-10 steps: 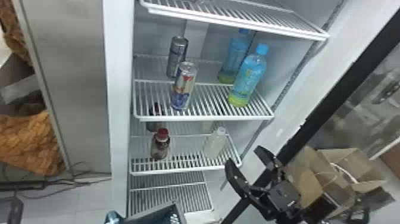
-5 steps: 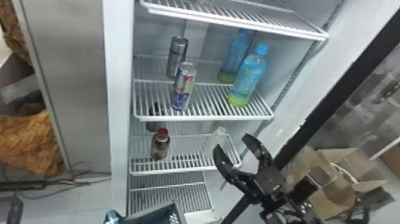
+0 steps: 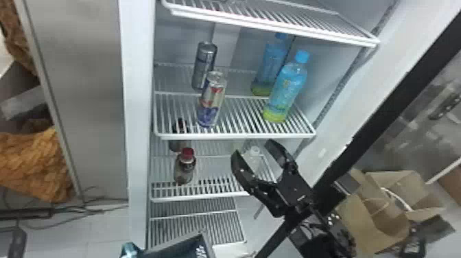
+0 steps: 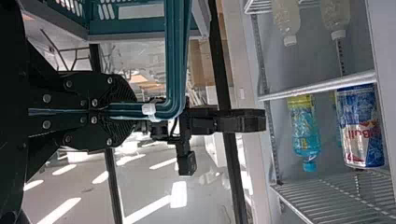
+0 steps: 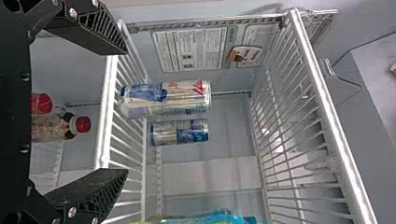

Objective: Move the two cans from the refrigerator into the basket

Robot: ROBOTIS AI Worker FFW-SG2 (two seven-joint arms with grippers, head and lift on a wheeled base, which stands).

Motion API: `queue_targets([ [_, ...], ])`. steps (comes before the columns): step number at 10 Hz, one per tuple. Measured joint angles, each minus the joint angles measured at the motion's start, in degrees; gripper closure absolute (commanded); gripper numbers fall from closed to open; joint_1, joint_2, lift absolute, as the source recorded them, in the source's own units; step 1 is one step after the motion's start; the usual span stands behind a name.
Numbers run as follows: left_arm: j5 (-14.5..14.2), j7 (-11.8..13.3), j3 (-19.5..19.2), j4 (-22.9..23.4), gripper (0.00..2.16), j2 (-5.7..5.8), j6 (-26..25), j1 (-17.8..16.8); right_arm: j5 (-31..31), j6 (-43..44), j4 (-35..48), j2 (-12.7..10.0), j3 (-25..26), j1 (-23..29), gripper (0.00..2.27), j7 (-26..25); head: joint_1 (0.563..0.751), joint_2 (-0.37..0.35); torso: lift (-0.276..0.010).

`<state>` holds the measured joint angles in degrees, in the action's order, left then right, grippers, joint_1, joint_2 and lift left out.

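- Right gripper (image 3: pixel 253 147): fingers spread, nothing between them; in the head view they point obliquely up toward the refrigerator, below the level of the cans' shelf (image 3: pixel 236 136).
- Front can (image 3: pixel 212 99): above the right fingers and toward the robot's left, farther in, well apart from the tips. Upright, its long axis runs across the direction in which the fingers open, a relation suited to a side grasp.
- Rear can (image 5: pixel 180 131): also upright, beyond the front can as reckoned from the fingers; probably the second to be taken.
- Nearer free arm: the right. The coming move presumably calls for lifting the fingers past the shelf edge, then advancing around the front can; too low a path might strike that edge.
- Left gripper (image 4: pixel 123 112): fingers pressed together on the handle (image 4: pixel 176 60) of the basket (image 4: pixel 140 36).
- Change: compared with the earlier head views, the right fingers have moved upward and leftward, nearer the cans. Both cans hold their places on the shelf.
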<state>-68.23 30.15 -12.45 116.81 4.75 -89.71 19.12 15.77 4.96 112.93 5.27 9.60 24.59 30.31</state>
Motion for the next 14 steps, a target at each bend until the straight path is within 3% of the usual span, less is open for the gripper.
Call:
queue_targets([
  [14,0.02,0.0,0.45,-0.47,1.2,0.29,0.0,0.01,-2.74,-4.88,-9.27,1.39,-9.23,-16.57,0.14,-5.11,0.695,-0.214,-0.035],
])
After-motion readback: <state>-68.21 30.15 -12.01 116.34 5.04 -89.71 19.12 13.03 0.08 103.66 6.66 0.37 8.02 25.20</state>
